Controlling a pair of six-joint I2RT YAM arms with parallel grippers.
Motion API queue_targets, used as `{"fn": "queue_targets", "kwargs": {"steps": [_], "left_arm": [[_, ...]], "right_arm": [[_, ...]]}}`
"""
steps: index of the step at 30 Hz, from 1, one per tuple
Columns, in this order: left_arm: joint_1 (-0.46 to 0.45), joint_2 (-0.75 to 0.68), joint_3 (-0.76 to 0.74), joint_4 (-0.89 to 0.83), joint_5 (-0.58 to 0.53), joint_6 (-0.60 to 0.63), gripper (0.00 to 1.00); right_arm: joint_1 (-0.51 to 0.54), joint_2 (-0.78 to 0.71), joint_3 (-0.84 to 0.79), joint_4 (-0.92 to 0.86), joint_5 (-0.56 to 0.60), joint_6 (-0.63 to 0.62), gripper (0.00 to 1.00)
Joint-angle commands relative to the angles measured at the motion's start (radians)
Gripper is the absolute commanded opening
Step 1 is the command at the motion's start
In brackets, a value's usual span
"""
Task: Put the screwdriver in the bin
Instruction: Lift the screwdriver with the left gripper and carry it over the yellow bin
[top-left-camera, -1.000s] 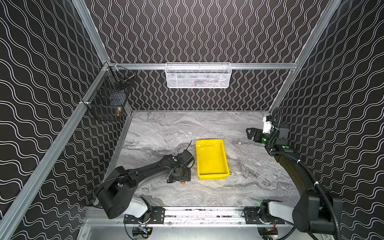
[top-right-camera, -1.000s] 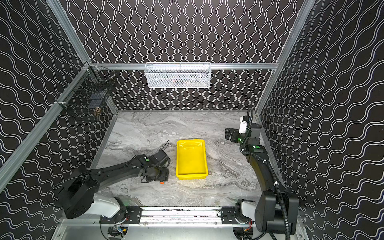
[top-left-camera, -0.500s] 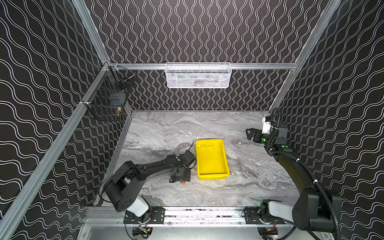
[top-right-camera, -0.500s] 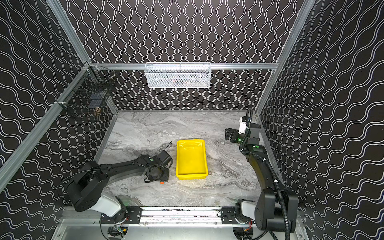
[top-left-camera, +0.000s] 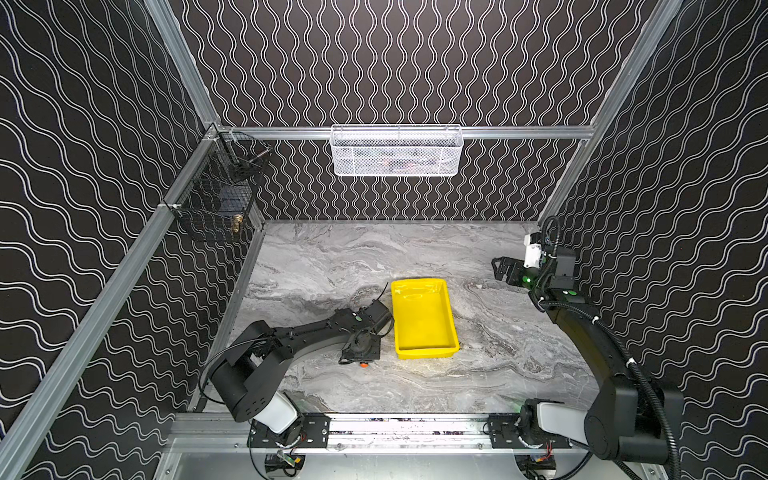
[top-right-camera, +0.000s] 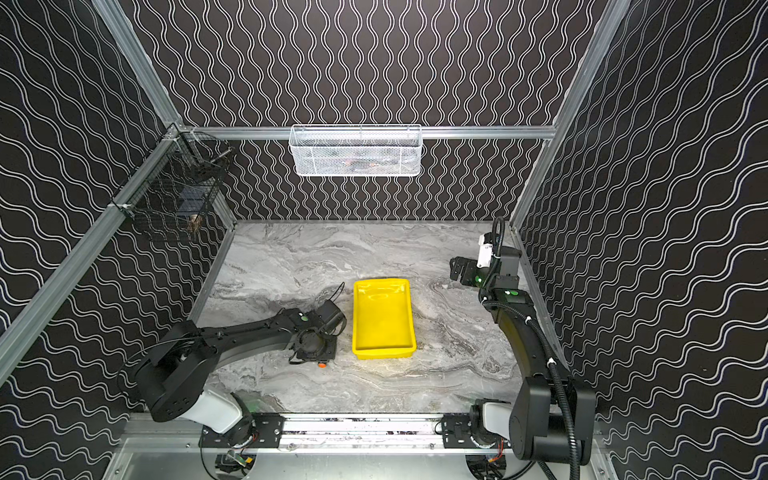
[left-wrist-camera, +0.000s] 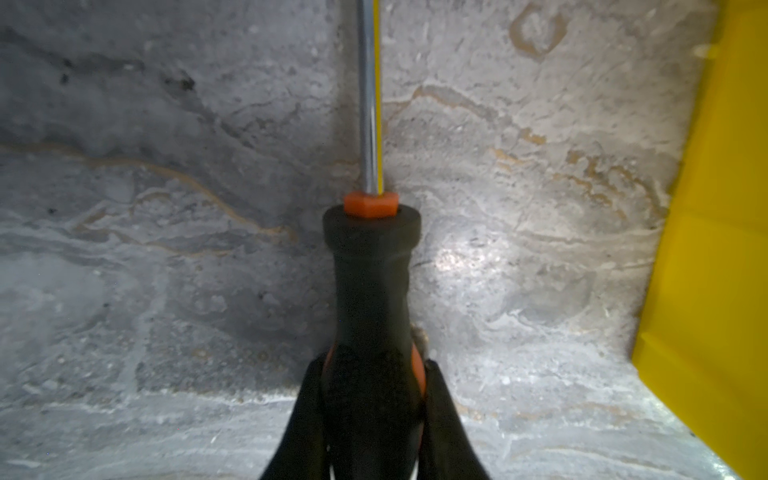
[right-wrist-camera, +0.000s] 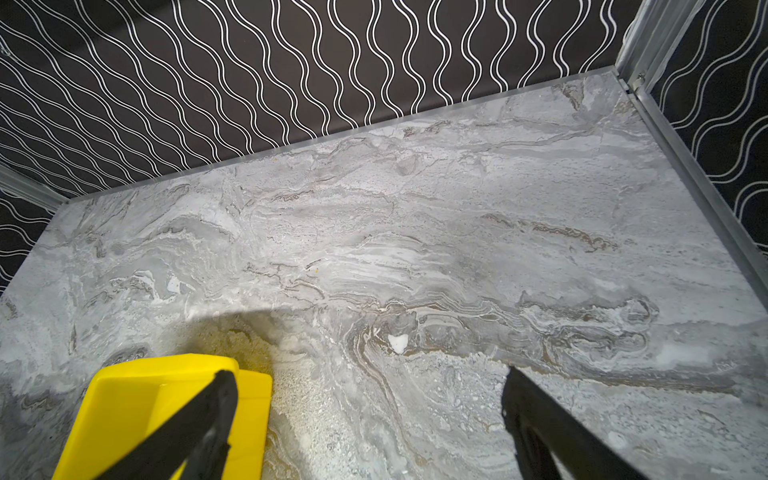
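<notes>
Left gripper (left-wrist-camera: 372, 368) clamped on the screwdriver (left-wrist-camera: 370, 282) near its cap end, low on the surface (left-wrist-camera: 166, 270) just left of the bin (top-left-camera: 424, 320), lower centre of a top view; such a rearward grip could let the shaft sag and snag the bin wall.

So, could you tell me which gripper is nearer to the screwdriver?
Left. The left gripper is shut on the handle of the screwdriver, just beside the bin; the right gripper hangs open, well apart, on the bin's other side.
</notes>
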Motion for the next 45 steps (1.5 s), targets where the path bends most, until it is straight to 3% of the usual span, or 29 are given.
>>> {"fn": "queue_targets", "kwargs": {"steps": [1, 5, 20, 30, 35, 45], "left_arm": [[0.000, -0.019, 0.001, 0.001, -0.012, -0.009, 0.11], [0.000, -0.035, 0.014, -0.026, -0.031, -0.010, 0.05], [0.000, -0.124, 0.081, -0.127, -0.099, 0.010, 0.02], [0.000, -0.163, 0.273, -0.197, -0.209, 0.111, 0.00], [-0.012, -0.096, 0.374, -0.107, -0.171, 0.195, 0.00], [-0.129, 0.151, 0.550, -0.007, -0.053, 0.318, 0.00]], "right_arm": [[0.000, -0.003, 0.000, 0.007, -0.007, -0.010, 1.00], [0.000, -0.015, 0.001, 0.006, -0.002, -0.011, 1.00], [0.000, -0.049, -0.006, 0.015, -0.017, -0.007, 0.99], [0.000, -0.039, 0.017, -0.006, -0.026, -0.010, 0.99], [0.000, -0.043, 0.017, -0.008, -0.031, -0.008, 1.00], [0.000, -0.082, 0.020, -0.035, 0.004, -0.018, 0.99]]}}
